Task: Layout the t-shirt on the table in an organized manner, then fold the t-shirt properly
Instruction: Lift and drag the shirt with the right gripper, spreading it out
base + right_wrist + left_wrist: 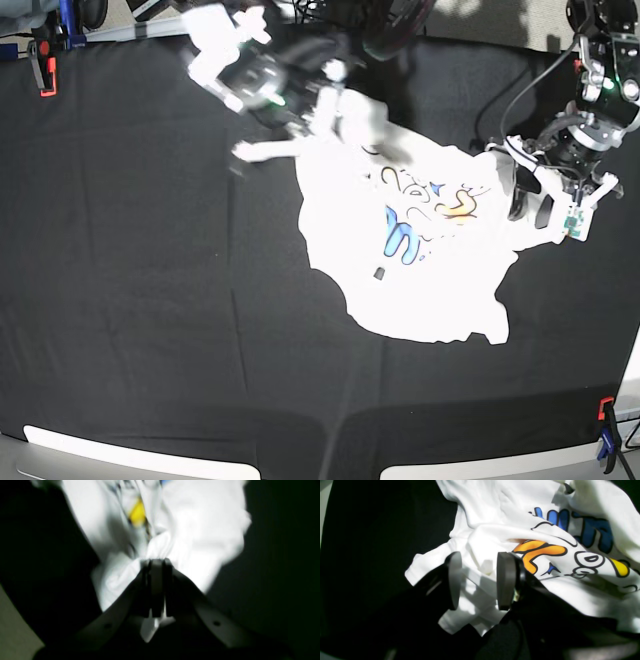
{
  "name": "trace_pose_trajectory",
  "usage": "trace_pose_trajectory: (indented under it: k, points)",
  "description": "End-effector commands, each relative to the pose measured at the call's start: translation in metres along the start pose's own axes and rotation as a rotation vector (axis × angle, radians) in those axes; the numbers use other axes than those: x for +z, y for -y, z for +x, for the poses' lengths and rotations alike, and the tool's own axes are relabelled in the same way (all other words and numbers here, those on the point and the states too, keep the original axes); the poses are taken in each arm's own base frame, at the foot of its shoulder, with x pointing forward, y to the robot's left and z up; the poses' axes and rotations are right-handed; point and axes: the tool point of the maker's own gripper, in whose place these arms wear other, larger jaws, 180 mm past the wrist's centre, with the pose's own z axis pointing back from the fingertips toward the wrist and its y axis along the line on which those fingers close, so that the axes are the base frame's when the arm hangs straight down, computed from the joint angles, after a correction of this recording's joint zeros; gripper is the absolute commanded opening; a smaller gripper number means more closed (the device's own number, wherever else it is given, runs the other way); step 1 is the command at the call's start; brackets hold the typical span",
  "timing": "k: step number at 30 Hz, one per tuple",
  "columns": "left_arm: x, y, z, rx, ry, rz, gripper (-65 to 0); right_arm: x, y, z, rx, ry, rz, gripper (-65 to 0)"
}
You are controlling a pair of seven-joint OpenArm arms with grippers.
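Observation:
The white t-shirt lies crumpled, print up, right of the middle of the black-draped table. In the left wrist view its blue, orange and yellow letters show on bunched cloth. My left gripper is open, its jaws standing either side of a white fold at the shirt's edge; in the base view it is at the shirt's right side. My right gripper is shut on a pinch of the white t-shirt and blurred; in the base view it is at the shirt's far-left corner.
A red clamp sits at the table's far-left edge and a red and blue clamp at the near-right edge. Cables run over the cloth behind the shirt. Black cloth fills the left of the left wrist view.

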Motion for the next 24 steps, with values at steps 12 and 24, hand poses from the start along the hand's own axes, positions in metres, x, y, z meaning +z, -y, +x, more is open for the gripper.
trace_pose_trajectory:
  k: [12,24]
  points:
    - [0.002,-0.003,0.013,-0.006,0.046,0.006,-43.5,0.085,0.152,-0.081,-0.186,-0.116,-0.441,-65.0]
    - [0.002,-0.003,0.008,-0.006,0.016,0.006,-43.5,0.203,0.256,-0.121,-0.305,-0.149,-0.861,-65.0]
